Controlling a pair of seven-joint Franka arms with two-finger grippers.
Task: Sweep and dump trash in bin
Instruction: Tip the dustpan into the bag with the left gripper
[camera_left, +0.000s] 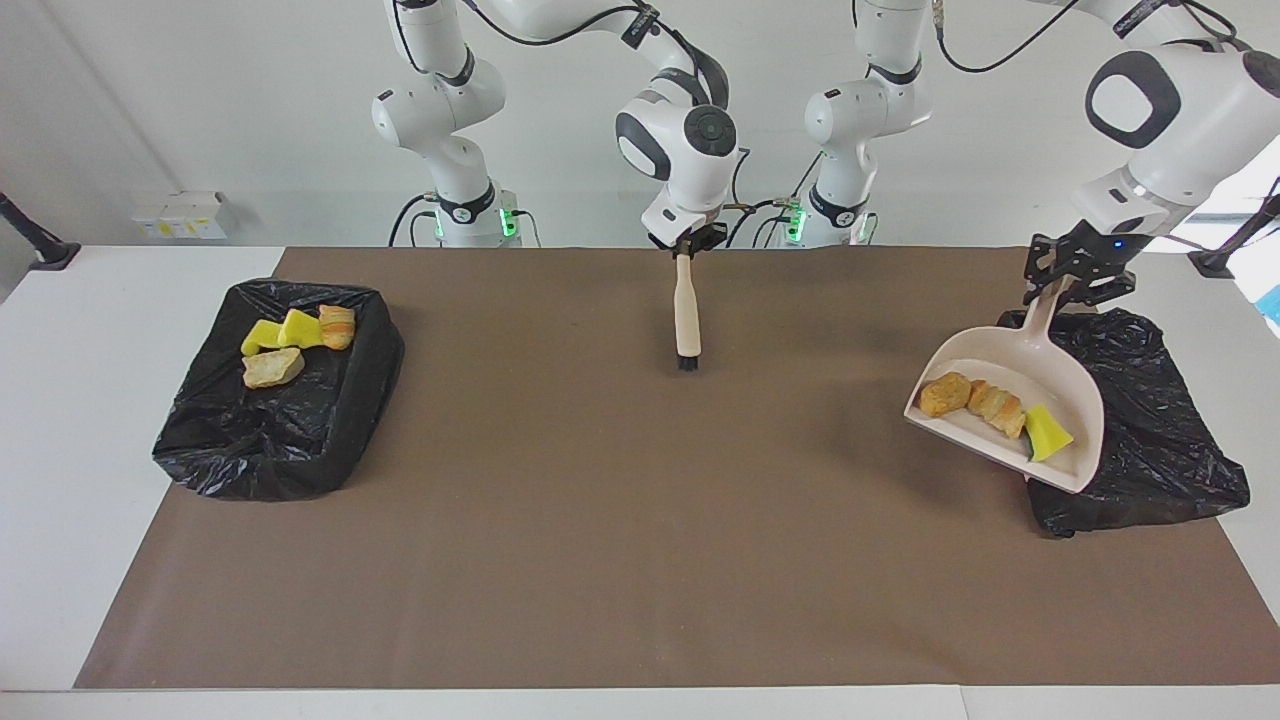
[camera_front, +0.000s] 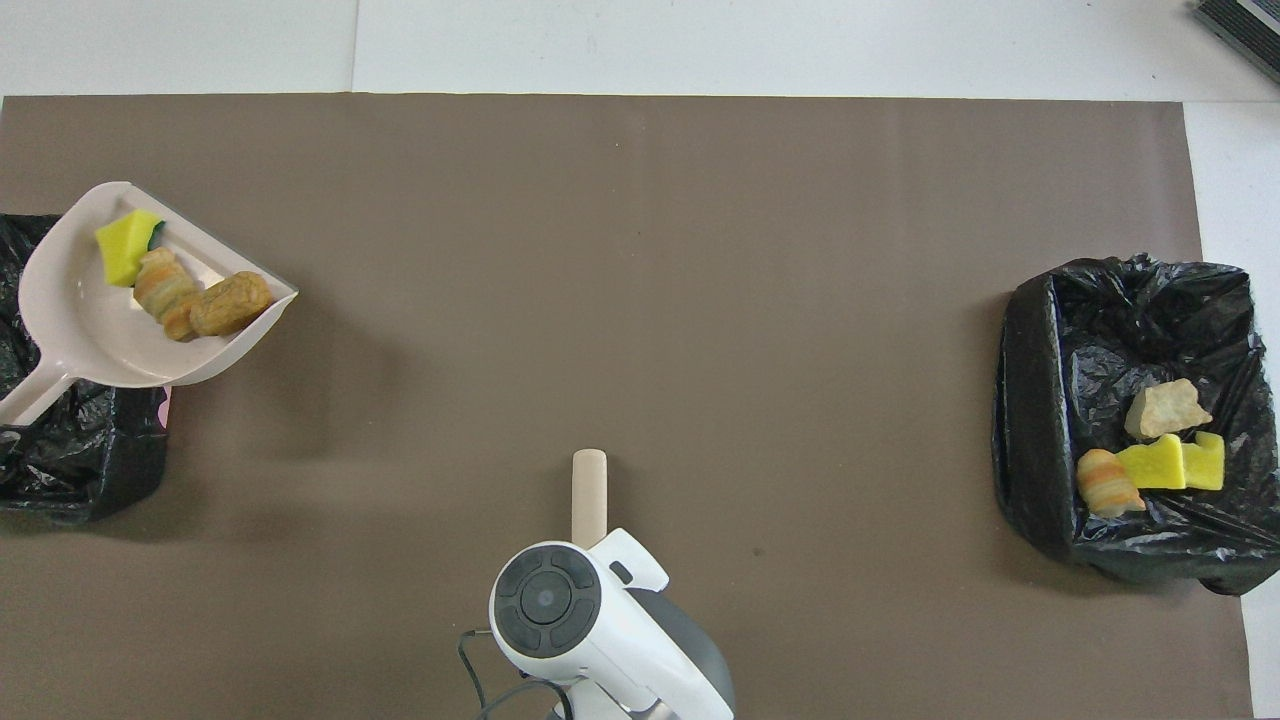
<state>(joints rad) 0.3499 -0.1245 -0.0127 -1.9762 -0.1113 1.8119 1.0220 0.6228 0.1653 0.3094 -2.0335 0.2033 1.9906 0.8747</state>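
The left gripper (camera_left: 1078, 283) is closed on the handle of a pale pink dustpan (camera_left: 1060, 385), its fingers clamped around the handle's end, and holds the pan in the air over the black-bagged bin (camera_left: 1150, 440) at the left arm's end of the bench (camera_left: 600, 560). Three pieces of the trash lie in a row in the raised pan: a brown crusty lump (camera_left: 944, 394), a tan-orange striped lump (camera_left: 997, 407) touching it, and a yellow wedge (camera_left: 1045, 436) beside that one. The other four scraps (camera_left: 290, 340), two yellow wedges and two bread-like lumps, lie bunched together in a second black-bagged bin (camera_left: 280, 430) at the right arm's end of the bench. The right gripper (camera_left: 688, 244) has its fingers shut on a brush (camera_left: 686, 312) with a pale wooden handle, which is held slanted, nearly level, over the brown mat (camera_left: 560, 480) at the middle of the bench, well apart from both bins.
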